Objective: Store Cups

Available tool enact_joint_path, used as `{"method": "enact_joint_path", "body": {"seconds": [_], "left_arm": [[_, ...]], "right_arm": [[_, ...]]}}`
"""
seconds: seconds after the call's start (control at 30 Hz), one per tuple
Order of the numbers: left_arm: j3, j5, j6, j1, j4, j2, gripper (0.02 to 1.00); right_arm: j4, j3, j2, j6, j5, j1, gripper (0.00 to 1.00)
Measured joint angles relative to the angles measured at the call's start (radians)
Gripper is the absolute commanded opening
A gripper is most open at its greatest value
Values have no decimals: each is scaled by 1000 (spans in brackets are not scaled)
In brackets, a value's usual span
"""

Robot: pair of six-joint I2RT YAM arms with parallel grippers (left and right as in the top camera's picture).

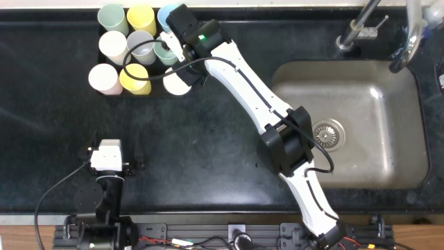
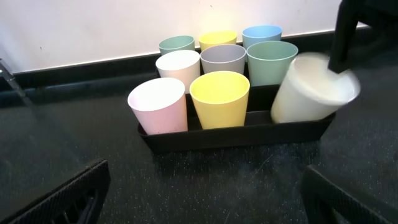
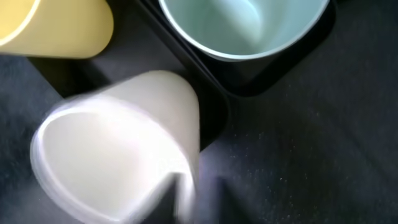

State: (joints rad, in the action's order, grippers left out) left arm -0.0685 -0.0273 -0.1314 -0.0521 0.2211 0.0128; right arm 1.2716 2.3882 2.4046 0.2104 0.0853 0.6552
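Observation:
A black tray at the back left of the counter holds several cups, with a pink cup and a yellow cup in its front row. A white cup leans tilted at the tray's front right slot, beside a green cup. My right gripper reaches across from the right and is letting go of this white cup at its rim. Well in front of the tray, my left gripper rests low over the counter, open, with its fingers spread wide and nothing between them.
A steel sink with a faucet takes up the right side. The right arm stretches diagonally over the dark counter. A white wall runs behind the tray.

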Motion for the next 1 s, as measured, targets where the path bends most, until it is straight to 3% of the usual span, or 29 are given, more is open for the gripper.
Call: {"method": "enact_joint_path", "body": {"seconds": [0.2,0.3,0.4,0.6,0.8,0.9,1.0], "left_arm": [[0,0,0,0,0,0,1000],[0,0,0,0,0,0,1000],[0,0,0,0,0,0,1000],[0,0,0,0,0,0,1000],[0,0,0,0,0,0,1000],[0,0,0,0,0,0,1000],[0,0,0,0,0,0,1000]], "right_arm": [[-1,0,0,-2,-1,0,833],[-3,0,0,4,-3,0,866],[-3,0,0,-1,-5,0,998],[30,7,0,3,-8,0,998],[241,99,-29,-12,-12,-15,998],[399,113,-116,-24,-14,-67,998],[394,62,-246,-51,-80,-174,998]]}}
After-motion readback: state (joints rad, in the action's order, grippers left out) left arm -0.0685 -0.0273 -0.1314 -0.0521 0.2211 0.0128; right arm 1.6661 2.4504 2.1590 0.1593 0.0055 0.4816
